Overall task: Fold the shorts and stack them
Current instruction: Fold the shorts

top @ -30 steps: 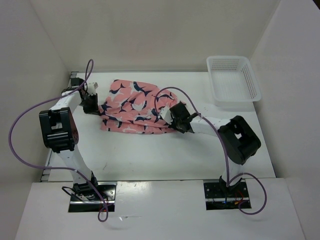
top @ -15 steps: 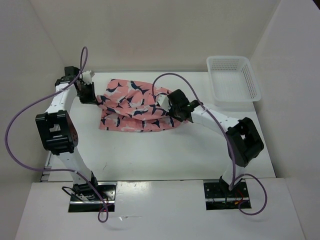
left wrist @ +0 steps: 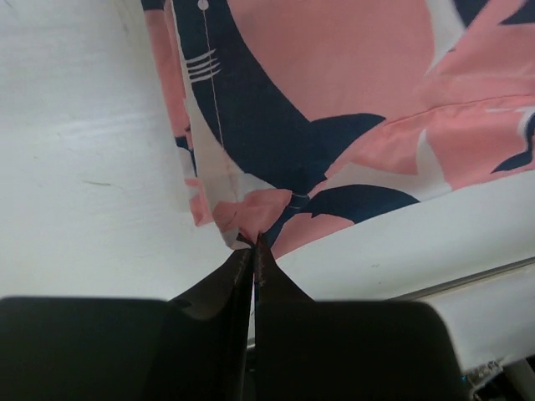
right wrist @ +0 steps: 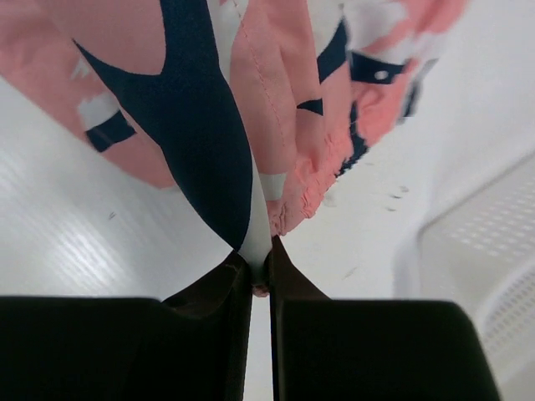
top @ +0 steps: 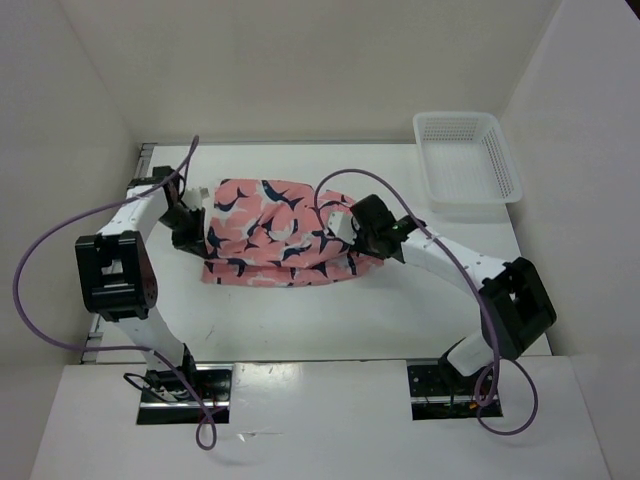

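The left hand [left wrist: 252, 244] was pinched together on a pink fold at the left edge of the shorts [top: 272, 232], with only cloth between its fingers. The right hand [right wrist: 260, 253] was likewise clamped on a hem at their right edge. The shorts lay bunched and partly folded mid-tabletop [top: 330, 310], toward its far edge, well apart from the white basket [top: 467, 160] in the far right corner.
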You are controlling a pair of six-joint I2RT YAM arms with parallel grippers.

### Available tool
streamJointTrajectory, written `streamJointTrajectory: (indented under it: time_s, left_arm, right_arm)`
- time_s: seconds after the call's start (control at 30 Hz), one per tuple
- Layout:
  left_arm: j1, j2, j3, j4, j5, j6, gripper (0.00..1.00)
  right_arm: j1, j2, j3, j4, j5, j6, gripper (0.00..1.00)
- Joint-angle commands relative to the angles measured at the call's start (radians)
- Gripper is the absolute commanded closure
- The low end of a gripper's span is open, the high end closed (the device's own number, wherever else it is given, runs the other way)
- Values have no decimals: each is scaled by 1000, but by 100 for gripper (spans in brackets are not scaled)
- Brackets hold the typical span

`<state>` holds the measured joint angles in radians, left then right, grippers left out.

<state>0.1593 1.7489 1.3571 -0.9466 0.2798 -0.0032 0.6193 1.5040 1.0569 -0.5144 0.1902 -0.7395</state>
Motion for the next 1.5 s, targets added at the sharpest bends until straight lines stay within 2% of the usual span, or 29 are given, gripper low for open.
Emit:
streamJointTrajectory:
  time_s: [0.0,0.03,0.17,0.27,0.37,0.53,0.6,0.63,0.73,0.77,0.8,0.87,0.93,1.0,1.13,1.37,1.47]
  left_arm:
    - [-4,40,-58,-6,-79,3,95]
    - [-4,40,-68,9,-99,3,93]
    - [-4,49,-99,31,-128,3,92]
    - [-14,60,-99,17,-128,3,89]
    - [-14,60,-108,-7,-119,3,88]
    - [-23,21,-157,-17,-132,3,85]
    - [-23,21,-179,-6,-142,3,79]
    - [-23,21,-179,-6,-142,3,66]
    - [-23,-32,-158,-6,-123,3,51]
    - [-23,-49,-144,-17,-110,3,47]
    - [-23,-84,-130,-17,-110,3,44]
    - [-23,-118,-89,-27,-100,3,40]
    - [-23,-164,-61,-38,-91,3,40]
    - [-9,-186,-9,-47,-64,3,39]
    - [0,-161,77,41,-16,3,35]
    - [-21,82,198,214,-100,3,35]
    - [-21,145,224,281,-91,3,35]
  right_arm:
    - [7,21,-48,-13,-38,-38,93]
    - [7,21,-63,-13,-53,-47,91]
    - [48,1,-141,-44,-80,-78,72]
    - [48,1,-205,-7,-61,-93,64]
    - [48,1,-225,16,-52,-112,72]
    - [48,10,-253,42,-52,-135,69]
    - [48,10,-264,42,-41,-144,69]
    - [48,-1,-249,42,-29,-144,69]
    - [48,-54,-174,-34,-29,-121,66]
    - [48,-77,-119,-56,-52,-107,64]
    - [48,-137,-91,-76,-104,-98,55]
    - [48,-200,-22,-105,-164,-74,48]
    - [48,-272,6,-105,-242,-63,38]
    - [65,-281,20,-69,-277,-14,38]
    - [114,-130,63,2,-368,61,38]
    - [142,70,74,210,-420,91,38]
    - [142,123,74,231,-431,103,38]
